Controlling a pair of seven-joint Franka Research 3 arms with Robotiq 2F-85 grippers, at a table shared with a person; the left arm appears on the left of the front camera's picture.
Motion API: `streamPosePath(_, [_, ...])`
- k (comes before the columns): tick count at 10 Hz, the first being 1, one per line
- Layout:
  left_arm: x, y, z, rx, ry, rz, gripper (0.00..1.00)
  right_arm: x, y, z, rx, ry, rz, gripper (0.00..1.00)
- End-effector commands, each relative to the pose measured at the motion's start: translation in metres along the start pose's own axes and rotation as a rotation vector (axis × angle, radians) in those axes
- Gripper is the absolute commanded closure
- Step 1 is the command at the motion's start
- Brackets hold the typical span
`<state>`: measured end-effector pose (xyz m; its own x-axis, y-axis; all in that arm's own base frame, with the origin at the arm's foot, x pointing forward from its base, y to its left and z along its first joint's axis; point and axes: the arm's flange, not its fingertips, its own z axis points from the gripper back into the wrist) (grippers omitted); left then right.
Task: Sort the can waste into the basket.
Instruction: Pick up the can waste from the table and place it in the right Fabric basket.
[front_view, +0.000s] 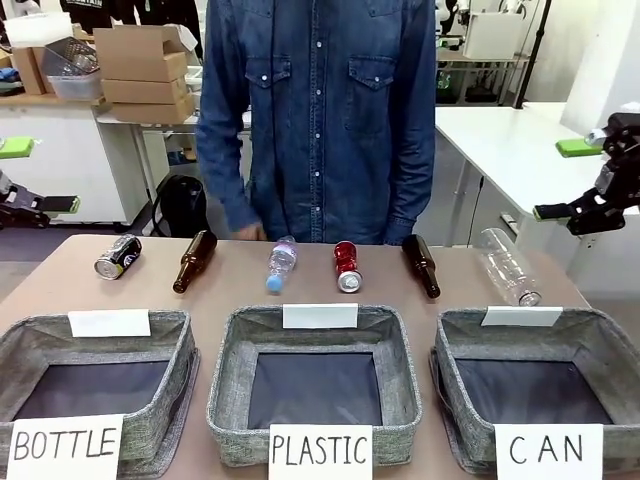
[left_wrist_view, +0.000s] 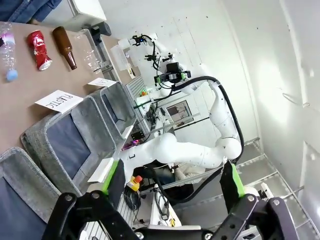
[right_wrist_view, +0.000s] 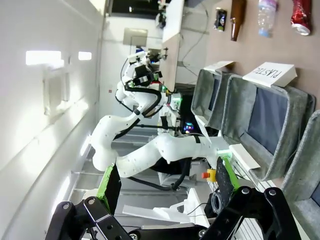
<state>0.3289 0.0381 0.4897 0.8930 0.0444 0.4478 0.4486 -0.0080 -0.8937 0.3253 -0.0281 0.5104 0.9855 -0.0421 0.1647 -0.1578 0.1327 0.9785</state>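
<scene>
Nearest the lens in the front view, the grey basket signed "CAN" (front_view: 600, 320) sits at the lower right of the frame, with nothing on its dark bottom. Both cans lie on their sides in the row of items beyond the baskets. The dented red can (front_view: 346, 267) is just right of centre, and the black can (front_view: 118, 257) is at the far left of the row, well apart from the basket. A brown bottle (front_view: 194, 261) and a clear plastic bottle (front_view: 282, 263) lie between the two cans. A second brown bottle (front_view: 421, 265) and a larger clear bottle (front_view: 508, 266) lie to the right of the red can. The basket signed "PLASTIC" (front_view: 232, 380) fills the lower middle and the one signed "BOTTLE" (front_view: 175, 395) the lower left. A person in a denim shirt (front_view: 320, 100) stands behind the table (front_view: 60, 290). The left gripper (left_wrist_view: 172, 177) and the right gripper (right_wrist_view: 167, 179) both stand with their jaws wide, holding nothing, raised off the table's sides.
</scene>
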Motion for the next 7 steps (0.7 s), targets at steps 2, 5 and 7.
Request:
streamPosePath(2, [0.001, -0.001, -0.002, -0.022, -0.009, -0.027, 0.0, 0.006, 0.001, -0.015, -0.183, 0.006, 0.027, 0.0])
streamPosePath(5, [0.001, -0.001, -0.002, -0.022, -0.009, -0.027, 0.0, 0.044, 0.01, -0.086, -0.491, 0.114, 0.033, 0.0])
streamPosePath(7, [0.001, -0.001, -0.002, -0.022, -0.009, -0.027, 0.0, 0.063, 0.005, -0.124, -0.655, 0.111, 0.056, 0.0])
